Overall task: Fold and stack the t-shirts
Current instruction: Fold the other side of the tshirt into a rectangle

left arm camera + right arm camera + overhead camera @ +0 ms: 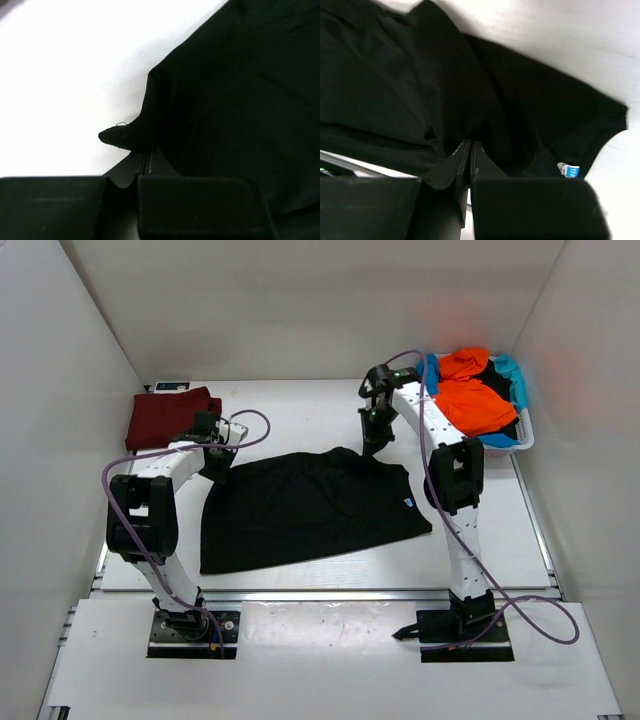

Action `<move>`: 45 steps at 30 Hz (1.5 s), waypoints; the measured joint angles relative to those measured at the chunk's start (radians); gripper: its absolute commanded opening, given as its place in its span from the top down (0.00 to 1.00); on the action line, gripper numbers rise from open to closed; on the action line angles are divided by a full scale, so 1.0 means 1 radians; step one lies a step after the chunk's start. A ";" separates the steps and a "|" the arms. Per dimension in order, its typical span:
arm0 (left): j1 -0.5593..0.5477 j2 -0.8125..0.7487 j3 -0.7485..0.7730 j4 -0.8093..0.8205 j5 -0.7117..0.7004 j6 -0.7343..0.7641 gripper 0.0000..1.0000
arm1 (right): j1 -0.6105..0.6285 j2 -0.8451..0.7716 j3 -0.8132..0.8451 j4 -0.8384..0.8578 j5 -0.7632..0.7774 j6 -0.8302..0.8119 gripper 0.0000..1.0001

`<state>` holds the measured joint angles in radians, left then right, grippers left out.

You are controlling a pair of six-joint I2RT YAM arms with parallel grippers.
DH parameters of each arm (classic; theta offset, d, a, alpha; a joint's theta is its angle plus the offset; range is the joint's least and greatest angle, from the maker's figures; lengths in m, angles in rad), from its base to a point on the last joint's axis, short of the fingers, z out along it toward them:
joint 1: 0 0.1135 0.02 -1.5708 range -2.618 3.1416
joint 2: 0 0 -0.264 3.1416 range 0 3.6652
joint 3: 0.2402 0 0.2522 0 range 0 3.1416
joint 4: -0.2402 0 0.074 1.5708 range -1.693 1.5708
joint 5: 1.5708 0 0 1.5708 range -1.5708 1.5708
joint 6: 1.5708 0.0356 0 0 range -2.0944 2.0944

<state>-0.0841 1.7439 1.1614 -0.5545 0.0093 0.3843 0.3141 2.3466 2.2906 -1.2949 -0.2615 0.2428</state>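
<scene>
Between the pressed-together jaws of the left gripper [144, 162], a far-left edge of the black t-shirt [300, 505] is pinched, with a small corner of cloth protruding to the left of the fingertips. The right gripper [470, 152] is likewise closed, pinching a raised fold at the shirt's far edge; the body of the garment spreads from both grippers toward the arm bases, lying open and mostly flat on the table [300, 410]. Just beyond the left gripper and to its left, the dark red t-shirt [168, 417] lies as a compact folded block, so one garment appears complete. To the right of the right gripper, and slightly beyond it, the basket [527, 430] holds the orange t-shirt [475, 400], the light blue t-shirt [512, 375] and some dark cloth, all unfolded. Assessment: the task is at an early stage; the black shirt's fold is not yet made, and stacking plus the basket contents are outstanding.
</scene>
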 measured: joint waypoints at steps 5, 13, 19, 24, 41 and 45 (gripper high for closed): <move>-0.005 -0.023 -0.037 0.015 -0.016 0.039 1.00 | 0.015 -0.069 -0.186 0.043 0.035 -0.008 1.00; -0.002 -0.098 -0.116 0.020 -0.026 0.105 1.00 | -0.068 -0.619 -0.866 0.292 0.042 0.003 1.00; -0.005 -0.101 -0.119 0.008 0.001 0.109 1.00 | -0.016 -0.634 -0.936 0.571 -0.007 0.024 1.00; -0.007 -0.144 -0.167 -0.006 0.024 0.144 1.00 | -0.031 -0.632 -1.137 0.697 -0.066 0.049 1.00; -0.024 -0.047 0.065 0.084 -0.153 0.014 1.00 | -0.134 -0.267 -0.537 0.819 -0.153 0.030 1.00; -0.044 -0.103 -0.082 0.112 -0.166 0.030 1.00 | -0.133 -0.330 -0.737 0.845 -0.168 0.015 1.00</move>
<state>-0.1280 1.6405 1.0798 -0.4427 -0.1570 0.4145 0.1810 2.0171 1.5539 -0.4500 -0.4294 0.2581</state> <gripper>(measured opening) 0.030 0.004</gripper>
